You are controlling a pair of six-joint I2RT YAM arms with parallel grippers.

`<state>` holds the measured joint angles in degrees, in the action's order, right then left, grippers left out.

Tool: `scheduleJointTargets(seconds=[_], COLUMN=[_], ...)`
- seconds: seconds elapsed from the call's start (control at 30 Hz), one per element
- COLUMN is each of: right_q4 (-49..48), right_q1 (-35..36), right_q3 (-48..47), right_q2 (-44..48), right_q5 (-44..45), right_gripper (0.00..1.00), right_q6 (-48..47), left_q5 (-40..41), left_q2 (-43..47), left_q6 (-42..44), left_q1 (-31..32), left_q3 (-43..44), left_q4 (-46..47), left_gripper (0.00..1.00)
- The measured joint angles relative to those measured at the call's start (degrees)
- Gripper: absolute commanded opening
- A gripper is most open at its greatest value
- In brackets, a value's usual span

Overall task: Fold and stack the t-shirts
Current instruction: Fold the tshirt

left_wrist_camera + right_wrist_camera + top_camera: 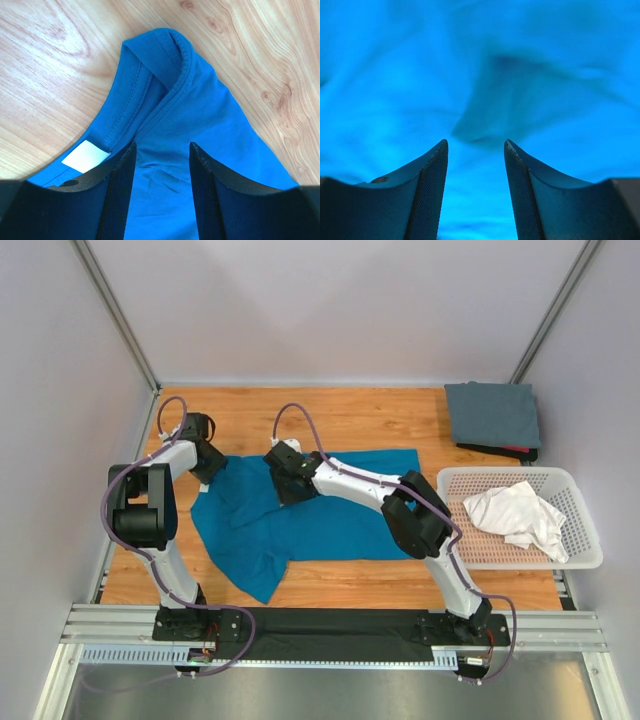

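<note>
Teal-blue t-shirt (345,520) lies spread in the middle of the wooden surface (380,410), crumpled at its left side. The left jaws stand spread just above its collar (165,60), pinching nothing. The right jaws are also spread, close over the same cloth. The slate grey t-shirt (492,415) lies folded at the far right corner, and the white t-shirt (515,515) sits crumpled in the basket (500,562).
</note>
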<state>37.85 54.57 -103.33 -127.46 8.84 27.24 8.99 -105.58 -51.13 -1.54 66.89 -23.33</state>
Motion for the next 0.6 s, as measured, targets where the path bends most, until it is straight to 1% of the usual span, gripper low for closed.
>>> scheduleJointTargets(seconds=[0.13,0.3,0.6], right_q4=[0.7,0.7,0.66], right_q1=[-2.95,-2.67,-2.51], right_q3=[0.13,-0.2,-0.24], right_q2=[0.04,0.04,0.02], right_q5=[3.32,4.22,2.23], right_gripper=[0.5,0.49,0.39], right_q6=[2.99,4.76,6.6], left_q5=[-0.02,-0.09,-0.11], left_q2=[0.22,0.26,0.26], left_q6=[0.02,0.02,0.0], left_q1=[-0.02,-0.07,-0.07], left_q3=[-0.42,-0.48,-0.5], left_q4=[0.52,0.66,0.68], left_gripper=[0.54,0.54,0.54])
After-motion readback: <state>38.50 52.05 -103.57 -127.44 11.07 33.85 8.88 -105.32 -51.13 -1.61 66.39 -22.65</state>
